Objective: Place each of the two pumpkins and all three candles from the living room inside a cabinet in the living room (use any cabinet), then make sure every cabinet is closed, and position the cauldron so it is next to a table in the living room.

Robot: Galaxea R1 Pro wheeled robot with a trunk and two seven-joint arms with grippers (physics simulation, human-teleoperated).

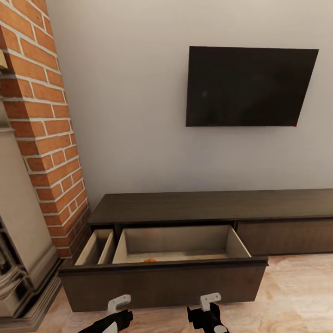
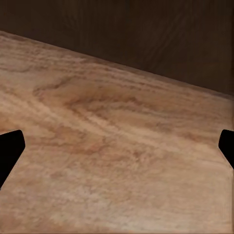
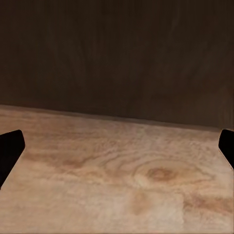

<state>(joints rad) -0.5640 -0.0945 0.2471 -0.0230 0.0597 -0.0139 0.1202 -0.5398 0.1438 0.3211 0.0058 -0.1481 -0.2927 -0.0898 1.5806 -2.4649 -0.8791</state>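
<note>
Nearest the camera, the left end effector (image 1: 113, 319) and right end effector (image 1: 208, 314) hang low over the wood floor (image 1: 296, 296), each with fingers spread wide and empty. Just beyond them the cabinet (image 1: 194, 208) has its wide drawer (image 1: 162, 282) pulled out; an orange pumpkin (image 1: 149, 260) barely shows inside. Farther back, a black TV (image 1: 249, 85) hangs on the grey wall beside the brick chimney (image 1: 44, 125).

Beyond the left gripper (image 1: 121, 303) and right gripper (image 1: 210, 300), the open drawer's front panel (image 1: 162, 280) hides most of an orange object (image 1: 149, 260); what it is cannot be told. Both arms are cut off by the picture's bottom edge. The cabinet (image 1: 208, 206) is cut off at the right edge.
</note>
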